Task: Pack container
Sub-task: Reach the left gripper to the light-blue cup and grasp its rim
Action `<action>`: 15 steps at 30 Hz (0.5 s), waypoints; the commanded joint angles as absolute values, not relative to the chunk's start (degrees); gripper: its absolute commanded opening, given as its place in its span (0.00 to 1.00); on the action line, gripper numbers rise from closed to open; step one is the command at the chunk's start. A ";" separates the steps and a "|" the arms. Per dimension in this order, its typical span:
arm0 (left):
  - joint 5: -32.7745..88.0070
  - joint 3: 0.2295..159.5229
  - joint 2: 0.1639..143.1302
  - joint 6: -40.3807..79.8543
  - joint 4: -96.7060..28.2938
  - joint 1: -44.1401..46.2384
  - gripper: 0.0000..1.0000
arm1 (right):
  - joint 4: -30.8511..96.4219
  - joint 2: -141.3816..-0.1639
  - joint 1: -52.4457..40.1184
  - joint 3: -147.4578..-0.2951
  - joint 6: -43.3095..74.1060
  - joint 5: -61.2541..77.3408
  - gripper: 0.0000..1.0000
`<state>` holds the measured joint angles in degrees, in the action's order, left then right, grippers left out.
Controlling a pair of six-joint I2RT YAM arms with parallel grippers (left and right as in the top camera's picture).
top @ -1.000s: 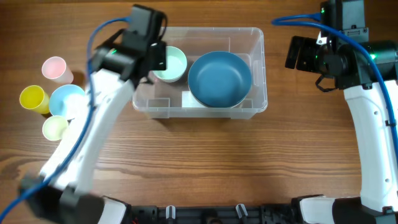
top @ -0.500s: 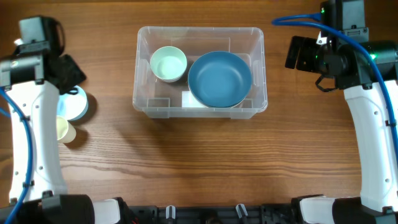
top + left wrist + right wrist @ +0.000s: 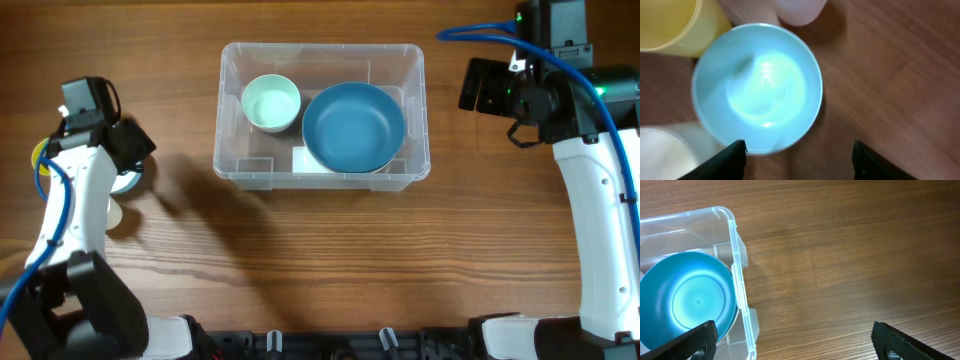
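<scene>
Left gripper (image 3: 800,162) released, fingers apart with nothing between them; it hangs over a round light-blue plastic bowl (image 3: 757,87). Large clear rectangular plastic container (image 3: 330,58) lies well to its right, apart, holding a small pale-mint bowl (image 3: 270,103) beside a large dark-blue bowl (image 3: 353,127). Right gripper (image 3: 795,340) spread wide, empty, near the container's right wall. Brown wood-grain table (image 3: 320,250). Yellow cup (image 3: 665,25), pink cup (image 3: 797,6) and what looks like a cream cup (image 3: 660,155) crowd the light-blue bowl; overhead, the left arm hides most of them.
</scene>
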<state>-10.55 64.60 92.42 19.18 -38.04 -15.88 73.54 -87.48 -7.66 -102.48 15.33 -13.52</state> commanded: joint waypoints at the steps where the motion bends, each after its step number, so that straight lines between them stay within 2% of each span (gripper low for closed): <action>1: -10.04 63.22 97.82 18.39 -35.24 -15.99 0.68 | 73.54 -87.15 -7.64 -102.74 15.16 -13.04 1.00; 10: -10.07 63.22 104.92 16.71 -31.68 -15.99 0.58 | 73.54 -87.15 -7.64 -102.74 15.16 -13.06 1.00; 13: -10.07 63.22 104.92 16.71 -31.38 -15.99 0.50 | 73.54 -87.15 -7.64 -102.74 15.16 -13.06 1.00; 15: -10.04 63.22 104.92 16.71 -31.40 -15.99 0.38 | 73.54 -87.15 -7.64 -102.74 15.16 -13.04 1.00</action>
<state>-10.57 63.55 104.57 17.02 -31.64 -15.88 73.54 -87.48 -7.66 -102.48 15.33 -13.52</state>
